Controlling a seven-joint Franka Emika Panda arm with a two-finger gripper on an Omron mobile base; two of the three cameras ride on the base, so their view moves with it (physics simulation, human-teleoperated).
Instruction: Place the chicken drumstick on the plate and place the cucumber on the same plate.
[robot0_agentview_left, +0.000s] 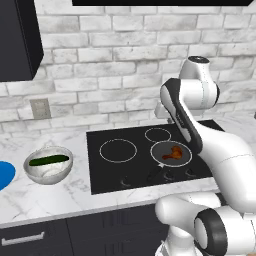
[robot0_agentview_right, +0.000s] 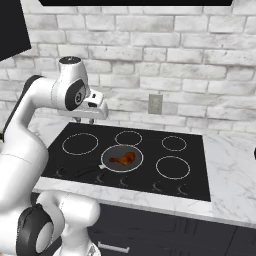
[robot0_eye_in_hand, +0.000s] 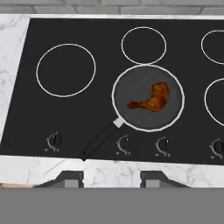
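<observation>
Below the gripper (robot0_agentview_right: 86, 120), which hangs high over the front of the black glass cooktop (robot0_agentview_right: 145, 172) with its jaws wide open and nothing between them, the small reddish-brown chicken drumstick (robot0_eye_in_hand: 152, 99) lies inside the round dark frying pan (robot0_eye_in_hand: 148, 97), on the burner ahead of the fingertips (robot0_eye_in_hand: 65, 179) in the hand view. Its bulbous end sits toward the pan's far side and its thin bone end points toward the long black pan handle (robot0_eye_in_hand: 101, 141).

The main risk, as I judge it, is the descent. The jaws are already spread wide enough to straddle the meat, but the pan's raised rim could catch a finger coming in low, and a bump might slide the pan on the smooth glass.

Far off to the gripper's left, across the white marbled counter (robot0_agentview_left: 60, 192), the slim dark green cucumber (robot0_agentview_left: 48, 160) rests in the grey-white marbled bowl (robot0_agentview_left: 48, 166). Beyond it, the flat bright blue plate (robot0_agentview_left: 5, 174) shows partly at the left base view's edge. The carry there is long, and the bowl stands between pan and plate, so a low path could clip it.
</observation>
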